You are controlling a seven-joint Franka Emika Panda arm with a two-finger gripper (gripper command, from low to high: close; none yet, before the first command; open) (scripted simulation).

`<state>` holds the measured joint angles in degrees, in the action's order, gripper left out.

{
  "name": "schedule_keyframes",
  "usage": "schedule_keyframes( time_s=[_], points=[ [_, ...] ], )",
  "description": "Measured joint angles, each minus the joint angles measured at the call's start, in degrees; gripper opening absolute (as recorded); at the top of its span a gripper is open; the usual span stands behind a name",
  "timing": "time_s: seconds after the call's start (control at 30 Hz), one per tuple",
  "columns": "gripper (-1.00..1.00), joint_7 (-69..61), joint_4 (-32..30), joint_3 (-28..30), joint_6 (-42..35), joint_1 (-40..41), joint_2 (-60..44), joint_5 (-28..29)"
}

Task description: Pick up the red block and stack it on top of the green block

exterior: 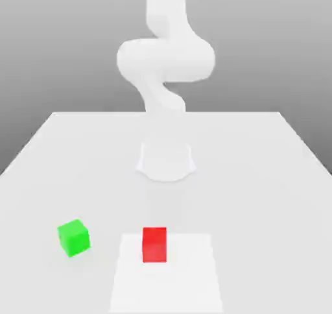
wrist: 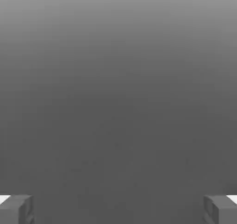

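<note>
On the counter, the red block sits near the green block, the end effector spread wide, grasping nothing.

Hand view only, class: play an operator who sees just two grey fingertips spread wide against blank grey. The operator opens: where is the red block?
Observer: The red block sits on the table, on a paler square patch.
Operator: And the green block?
Observer: The green block stands apart from it, toward the exterior view's left.
Operator: Is anything stacked yet?
Observer: No, each block rests on the table by itself, in front of the arm.
</note>
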<state>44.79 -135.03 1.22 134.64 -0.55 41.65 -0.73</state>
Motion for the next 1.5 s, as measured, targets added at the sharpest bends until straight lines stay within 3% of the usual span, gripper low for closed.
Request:
schedule_keyframes(
  time_s=[0.37, 0.57, 0.8, 0.83, 1.07, 1.33, 1.5],
  points=[
    [0.00, -4.55, -16.22, 3.45, 14.72, -1.80, -22.36, -2.54],
    [0.00, -4.35, -26.06, 3.72, 24.13, -1.00, -36.45, 0.04],
    [0.00, -6.27, -26.24, 1.87, 36.14, 0.46, -51.05, -2.01],
    [-1.00, -6.60, -25.99, 1.13, 37.89, 1.07, -53.11, -2.53],
    [-1.00, -6.49, -25.93, 0.86, 38.31, 1.36, -53.62, -2.42],
    [-1.00, -3.60, -27.69, 2.84, 26.37, 1.55, -39.86, 1.31],
    [-1.00, -1.15, -26.43, 7.04, 22.43, 8.94, -36.88, 2.90]
  ],
)
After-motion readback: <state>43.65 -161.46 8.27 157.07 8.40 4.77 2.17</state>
